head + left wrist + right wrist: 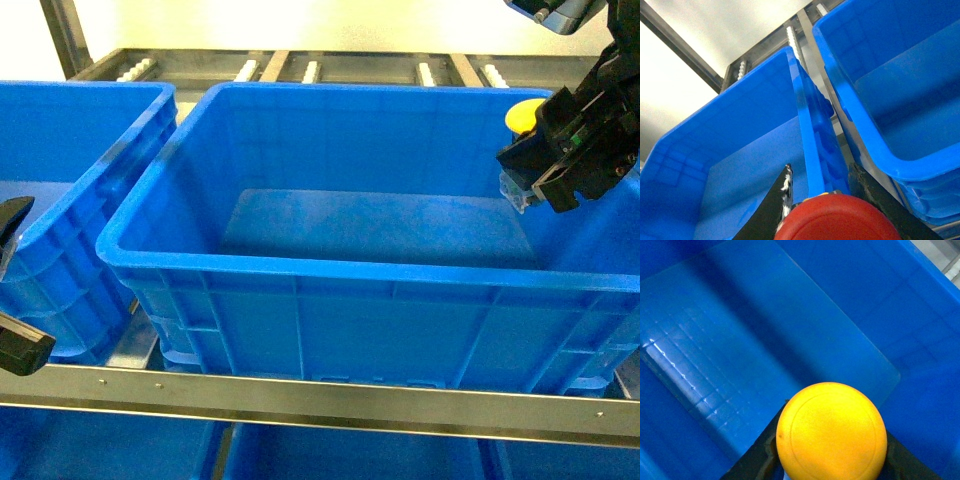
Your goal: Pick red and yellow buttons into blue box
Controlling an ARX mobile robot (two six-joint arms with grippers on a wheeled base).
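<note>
My right gripper (530,175) is letting go of the yellow button (522,113), whose clear switch body points down. It hangs just inside the right wall of the blue box (300,272). From the right wrist, the yellow cap (831,430) fills the gap between the black fingers above the box floor (765,340). My left gripper (821,172) is shut on the red button (840,220), with only its domed cap showing. It sits in front of the neighbouring crate, close to its front right corner. In the head view the left gripper (12,285) is at the left edge and the red button is hidden.
A second deep blue crate (90,180) stands left of the box, almost touching it. Both rest on a metal roller rack with a steel front rail (320,400). More blue bins (350,455) sit on the shelf below. Rollers (300,68) run behind the crates.
</note>
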